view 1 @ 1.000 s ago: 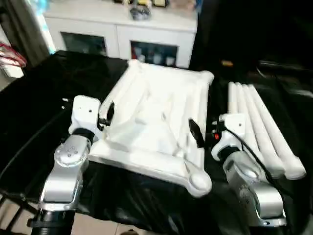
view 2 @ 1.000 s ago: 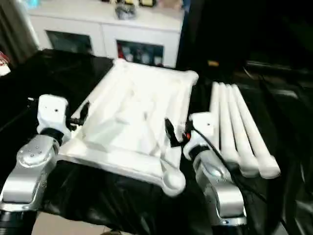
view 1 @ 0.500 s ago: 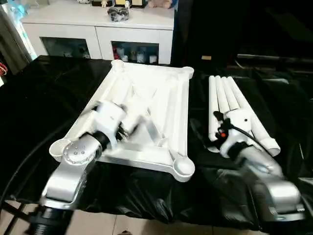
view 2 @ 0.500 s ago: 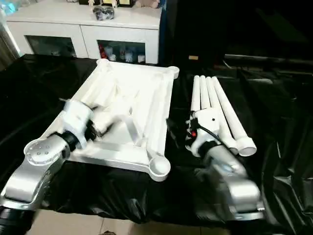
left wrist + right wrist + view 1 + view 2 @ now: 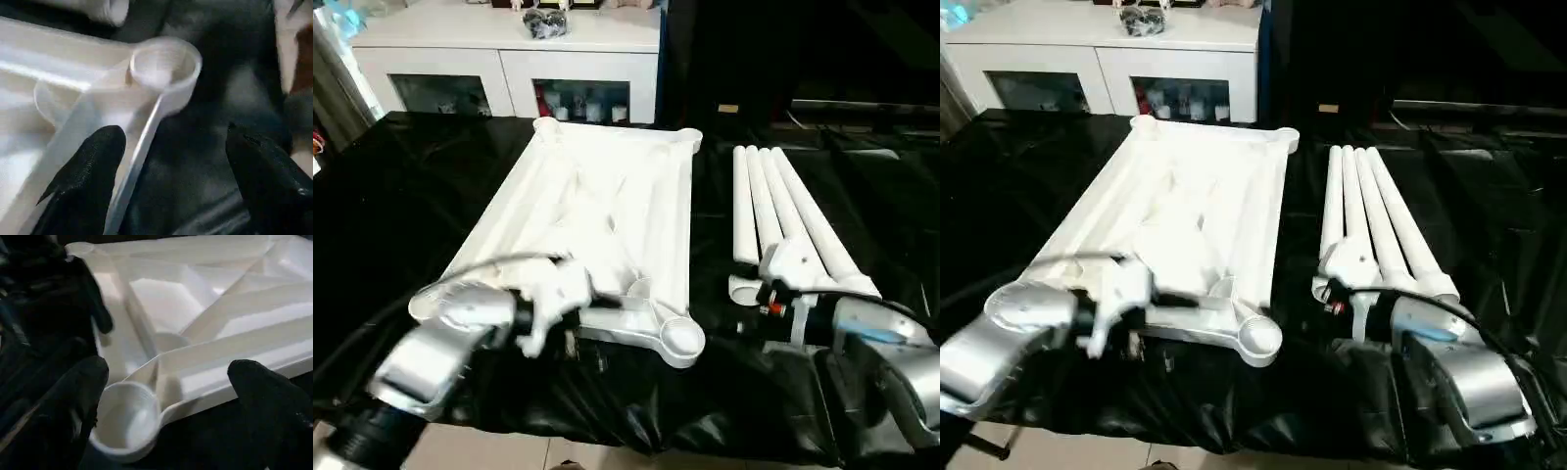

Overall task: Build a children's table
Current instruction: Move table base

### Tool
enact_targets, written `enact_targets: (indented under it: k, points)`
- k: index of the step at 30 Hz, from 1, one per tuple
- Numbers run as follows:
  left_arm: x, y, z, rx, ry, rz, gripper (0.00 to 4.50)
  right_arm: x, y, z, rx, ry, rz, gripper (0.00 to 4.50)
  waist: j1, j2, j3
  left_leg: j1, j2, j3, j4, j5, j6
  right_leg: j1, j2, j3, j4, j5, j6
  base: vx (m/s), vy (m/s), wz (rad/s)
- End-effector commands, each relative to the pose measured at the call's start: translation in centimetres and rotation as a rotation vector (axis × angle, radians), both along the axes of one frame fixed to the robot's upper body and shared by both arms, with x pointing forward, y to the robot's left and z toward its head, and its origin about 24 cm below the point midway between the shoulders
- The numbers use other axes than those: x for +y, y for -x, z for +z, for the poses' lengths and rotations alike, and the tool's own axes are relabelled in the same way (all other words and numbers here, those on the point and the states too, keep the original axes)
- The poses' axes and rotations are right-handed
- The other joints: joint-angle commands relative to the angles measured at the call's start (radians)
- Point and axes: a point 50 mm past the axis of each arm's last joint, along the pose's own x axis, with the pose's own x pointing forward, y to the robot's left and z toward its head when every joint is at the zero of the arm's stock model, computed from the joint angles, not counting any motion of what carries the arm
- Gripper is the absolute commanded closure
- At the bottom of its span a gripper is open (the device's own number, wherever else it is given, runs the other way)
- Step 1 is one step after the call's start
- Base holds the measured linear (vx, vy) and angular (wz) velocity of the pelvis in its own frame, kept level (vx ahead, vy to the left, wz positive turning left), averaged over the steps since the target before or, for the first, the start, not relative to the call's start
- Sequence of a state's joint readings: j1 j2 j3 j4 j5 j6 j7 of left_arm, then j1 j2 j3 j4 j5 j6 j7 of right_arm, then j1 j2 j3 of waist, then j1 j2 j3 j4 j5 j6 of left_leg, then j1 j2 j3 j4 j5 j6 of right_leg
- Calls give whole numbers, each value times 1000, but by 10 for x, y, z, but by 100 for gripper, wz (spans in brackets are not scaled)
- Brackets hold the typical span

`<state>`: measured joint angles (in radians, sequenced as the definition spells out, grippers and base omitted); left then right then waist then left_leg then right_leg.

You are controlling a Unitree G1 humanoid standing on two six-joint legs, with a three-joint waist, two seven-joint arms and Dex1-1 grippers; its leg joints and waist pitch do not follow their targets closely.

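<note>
White plastic table top [image 5: 607,215] lying ribbed underside up on the black-draped counter [image 5: 401,186], round corner sockets [image 5: 680,338] at its corners. Four white tapered legs [image 5: 783,211] lying side by side on the counter just right of the top, apart from it. Left pincer [image 5: 166,191] open wide, empty, black fingers [image 5: 83,181] straddling the top's rim beside a near corner socket [image 5: 164,63]. Right pincer [image 5: 166,421] open wide, empty, facing that socket [image 5: 124,413] from the leg side. White cabinet [image 5: 509,59] with glass doors beyond the counter.
</note>
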<state>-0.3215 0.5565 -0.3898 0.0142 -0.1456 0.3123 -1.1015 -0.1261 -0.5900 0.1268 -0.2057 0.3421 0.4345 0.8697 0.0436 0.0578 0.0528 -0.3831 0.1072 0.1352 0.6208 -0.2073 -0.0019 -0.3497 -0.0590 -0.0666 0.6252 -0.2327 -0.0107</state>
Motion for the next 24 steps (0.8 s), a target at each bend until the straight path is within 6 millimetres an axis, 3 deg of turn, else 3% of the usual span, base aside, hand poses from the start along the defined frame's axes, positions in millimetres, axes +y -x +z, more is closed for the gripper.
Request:
enact_targets:
  k: [1,4,10,24]
  points:
    - [-1,-6,-3,-50,-36,-2,112,2,1,5,-22,-1,6,9,0,-1,-48,20,124,-47,-95,-291,26,28,-120,72,-82,-153,-255,0,0,0]
    - [0,-10,-9,-40,-71,18,138,3,5,6,-6,-12,24,9,4,2,-50,19,128,-37,-94,-269,24,26,-120,71,-84,-166,-246,0,0,0]
    - [-1,-11,-11,-4,-77,-10,186,3,11,7,29,-22,62,9,2,2,-53,18,132,-34,-93,-241,33,25,-120,70,-77,-123,-258,0,0,0]
    - [4,-27,-17,-19,-174,-69,305,6,20,6,81,75,181,9,8,0,-52,19,134,-31,-93,-242,33,24,-123,72,-82,-141,-256,0,0,0]
